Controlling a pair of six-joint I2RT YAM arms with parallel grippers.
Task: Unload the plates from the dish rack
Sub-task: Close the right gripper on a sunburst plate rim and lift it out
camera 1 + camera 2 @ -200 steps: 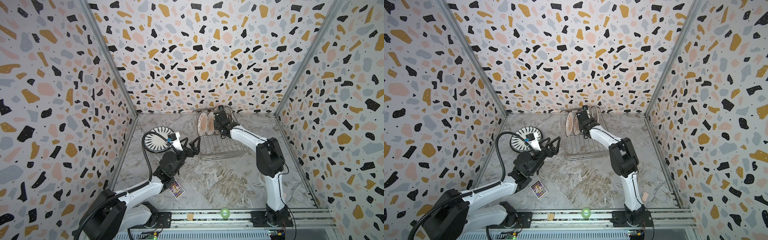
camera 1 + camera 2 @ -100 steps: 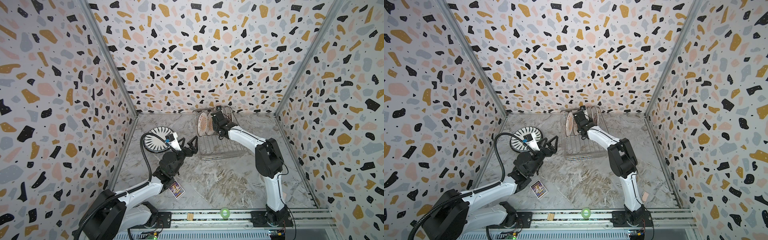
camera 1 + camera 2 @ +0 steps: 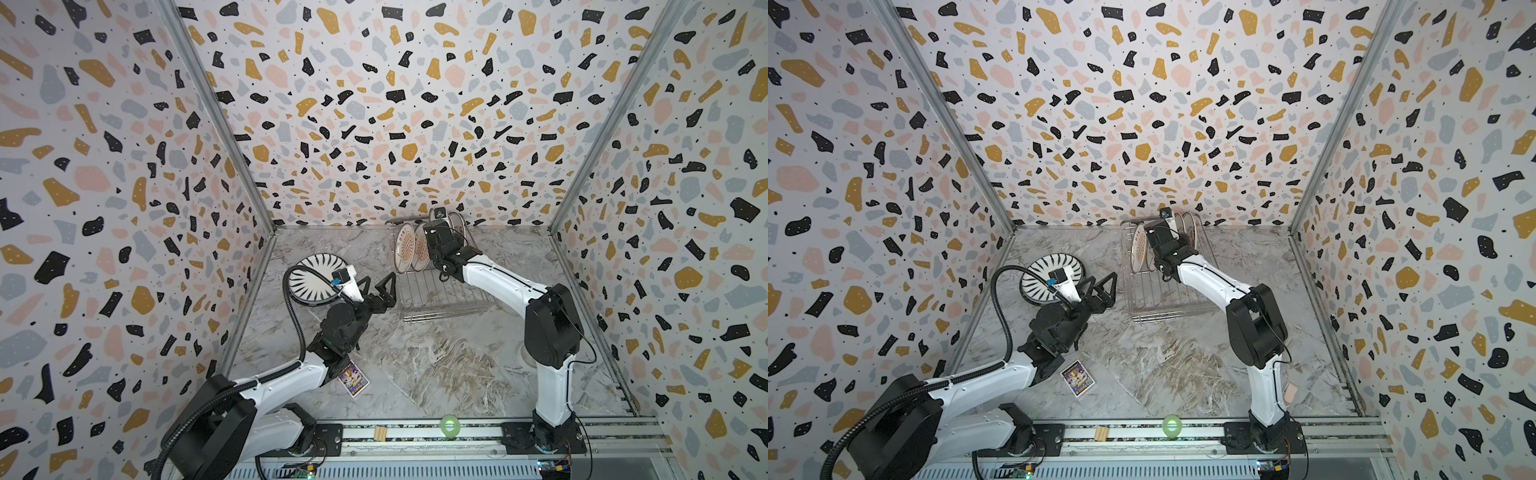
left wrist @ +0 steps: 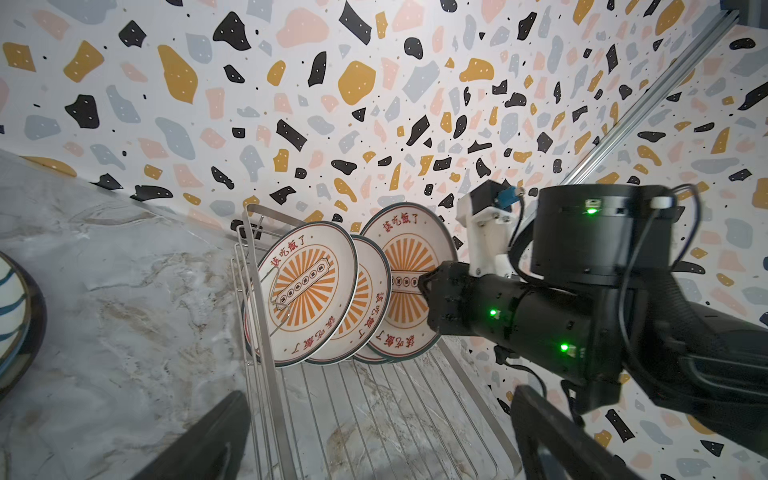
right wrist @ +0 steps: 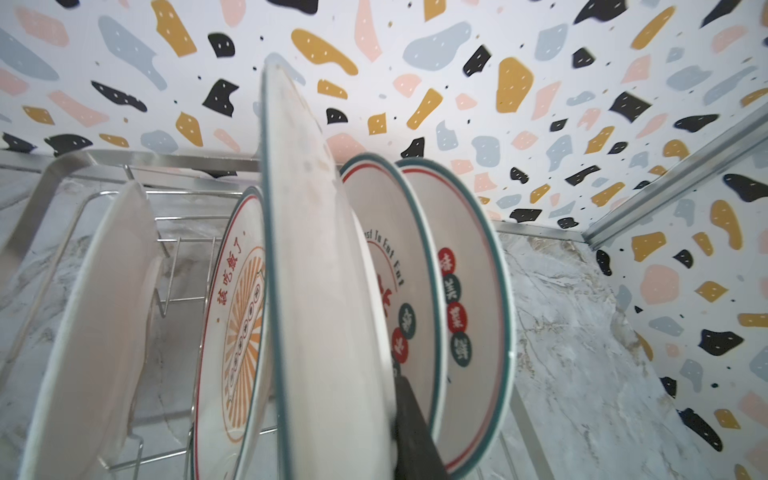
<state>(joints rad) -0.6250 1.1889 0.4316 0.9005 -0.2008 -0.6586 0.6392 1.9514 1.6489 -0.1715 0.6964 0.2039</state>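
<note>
Marble table (image 3: 415, 374): carries the dish rack, one loose plate and a purple card (image 3: 353, 378).
Dish rack (image 3: 440, 297): silver wire, just ahead of the left gripper's fingertips; its plates (image 4: 307, 291) stand on edge at the far end, around the right gripper.
Count of plates: six in sight, five in the rack and one outside it.
Count by pattern: three orange sunbursts, two with red and green character badges, one with black stripes.
Gripped plate (image 5: 316, 291): third sunburst in the row, standing higher than its neighbours, with two plates on either side of it.
Striped plate (image 3: 316, 270): flat on the table, just beside the left gripper, on the side away from the rack.
Right gripper (image 4: 426, 286): clamped on the gripped plate's rim; one dark finger (image 5: 411, 432) presses its face.
Right arm: elbow raised, forearm reaching into the rack's far end.
Left gripper (image 3: 379, 282): jaws spread wide, holding nothing, high over the table.
Left arm: stretched forward, with the card under its wrist.
</note>
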